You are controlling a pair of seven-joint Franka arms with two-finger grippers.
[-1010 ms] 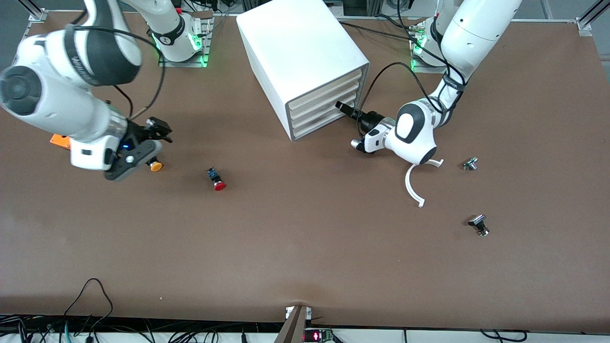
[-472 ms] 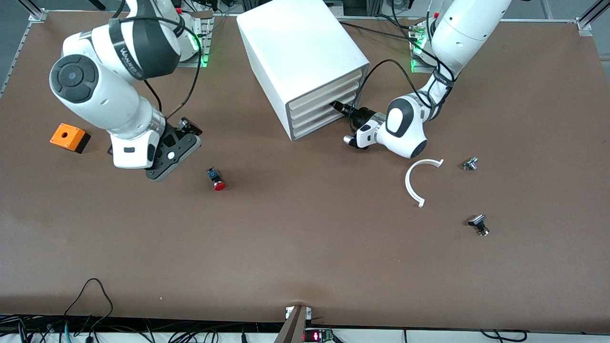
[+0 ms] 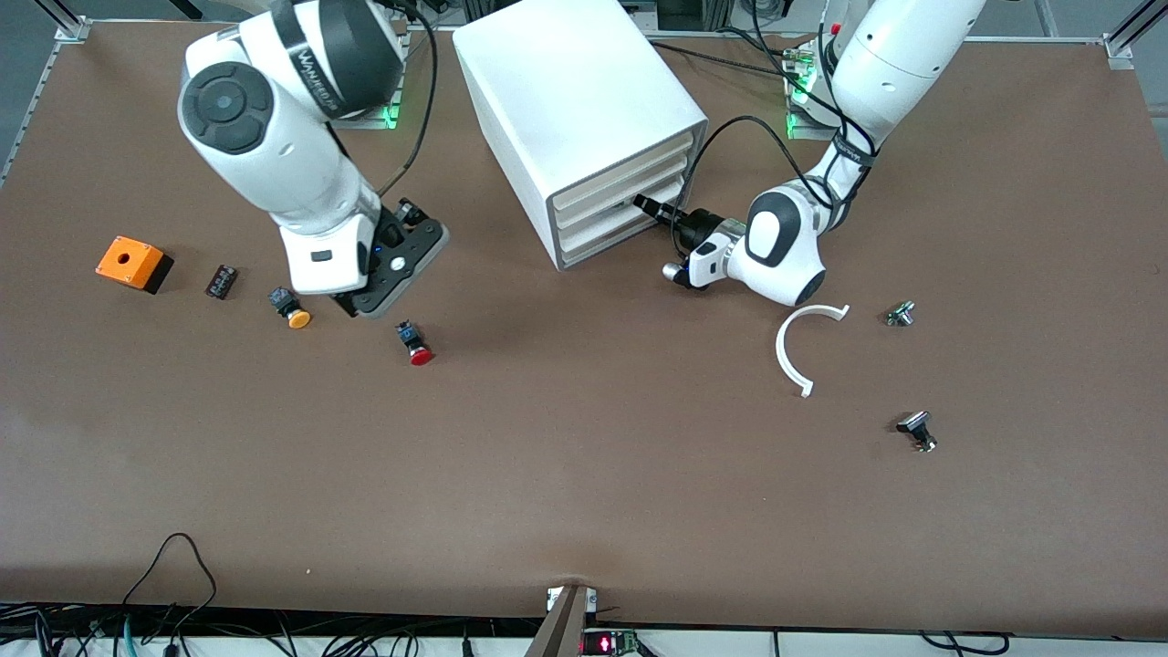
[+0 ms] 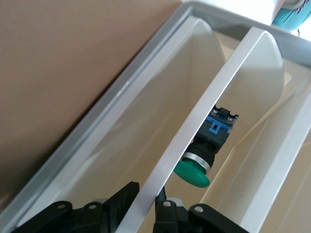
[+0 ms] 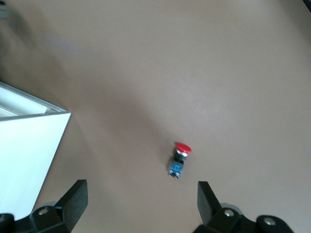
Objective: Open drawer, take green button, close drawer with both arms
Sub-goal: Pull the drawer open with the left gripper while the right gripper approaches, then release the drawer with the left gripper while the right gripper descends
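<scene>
Your brown surface [image 3: 584, 474] carries the cabinet [image 3: 566, 100]. Left gripper [image 4: 146, 213] has its jaws clamped on a drawer [image 4: 194, 131] front lip; the green button [image 4: 201, 162] lies inside. Right gripper [image 5: 141, 194] hangs wide open over the red button [image 5: 179, 158].

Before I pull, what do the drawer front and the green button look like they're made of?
Drawer: looks like white plastic, smooth and slightly glossy; its thin moulded lip sits between the shut left gripper's fingers. Button: glossy green cap, probably plastic, with a shiny metal-looking collar and a dark and blue plastic-looking body.
</scene>
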